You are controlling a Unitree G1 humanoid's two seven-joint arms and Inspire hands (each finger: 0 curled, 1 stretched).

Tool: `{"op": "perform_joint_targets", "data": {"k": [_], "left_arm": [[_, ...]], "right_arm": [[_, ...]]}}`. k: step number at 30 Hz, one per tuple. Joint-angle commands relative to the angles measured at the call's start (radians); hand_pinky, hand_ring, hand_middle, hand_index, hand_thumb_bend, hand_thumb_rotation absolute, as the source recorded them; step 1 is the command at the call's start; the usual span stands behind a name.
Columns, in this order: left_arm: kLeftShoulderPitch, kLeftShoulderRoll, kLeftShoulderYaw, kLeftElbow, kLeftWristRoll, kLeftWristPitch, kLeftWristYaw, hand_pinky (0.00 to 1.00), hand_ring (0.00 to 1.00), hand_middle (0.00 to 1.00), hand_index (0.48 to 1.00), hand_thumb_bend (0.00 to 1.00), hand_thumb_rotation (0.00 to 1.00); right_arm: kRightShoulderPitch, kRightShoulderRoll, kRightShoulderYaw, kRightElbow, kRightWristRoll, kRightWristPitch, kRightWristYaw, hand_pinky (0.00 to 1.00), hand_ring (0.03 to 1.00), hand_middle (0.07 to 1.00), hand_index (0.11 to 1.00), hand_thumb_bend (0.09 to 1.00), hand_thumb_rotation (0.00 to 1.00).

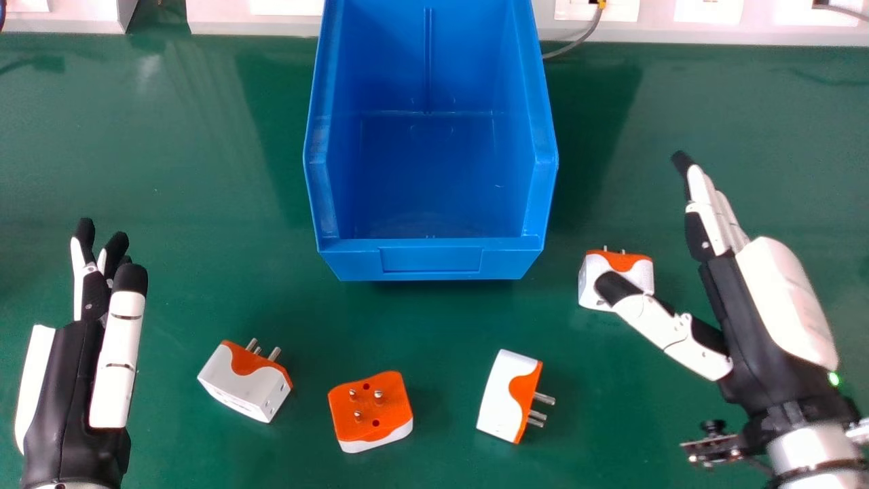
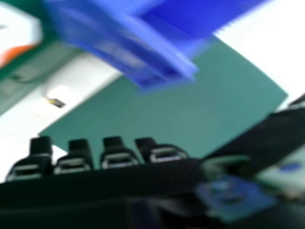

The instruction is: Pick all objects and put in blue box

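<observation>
Head view: our left hand [image 1: 71, 394] and right hand [image 1: 784, 299], fingers straight, clamp nothing; off-centre right-thumb closure could skid the rightmost adapter [image 1: 633, 269] toward the counter's [image 1: 170, 204] far edge.

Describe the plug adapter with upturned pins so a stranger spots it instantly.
Find the blue box on the green table. Below its front wall in the head view, left of centre, lies a three-pin plug adapter. Its orange pin face points up; the other three adapters point theirs sideways.

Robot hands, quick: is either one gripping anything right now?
Left hand: open, fingers straight, holding nothing.
Right hand: open, fingers extended, holding nothing.
</observation>
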Motion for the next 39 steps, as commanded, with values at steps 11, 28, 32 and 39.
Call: {"op": "perform_joint_targets", "data": {"k": [11,28,32,39], "left_arm": [[-0.002,0.014,0.009,-0.020,-0.010,-0.013,-0.013,1.00,1.00,1.00,1.000,0.59,1.00],[-0.010,0.018,0.009,-0.006,0.009,-0.032,-0.011,1.00,1.00,1.00,1.000,0.62,1.00],[-0.010,0.019,0.009,-0.005,0.009,-0.029,-0.013,1.00,1.00,1.00,1.000,0.63,1.00],[-0.013,0.018,0.012,-0.010,-0.006,-0.014,-0.017,1.00,1.00,1.00,1.000,0.63,1.00]], "right_arm": [[-0.106,-0.110,0.020,-0.051,-0.125,0.147,0.115,0.87,0.982,1.000,0.982,0.622,1.00],[-0.324,-0.226,0.126,0.170,-0.150,0.195,0.246,0.82,0.911,0.936,0.922,0.580,0.93],[-0.367,-0.248,0.164,0.221,-0.161,0.202,0.287,0.84,0.918,0.937,0.924,0.574,0.92],[-0.442,-0.280,0.247,0.331,-0.184,0.192,0.309,0.84,0.920,0.937,0.924,0.579,0.88]]}}
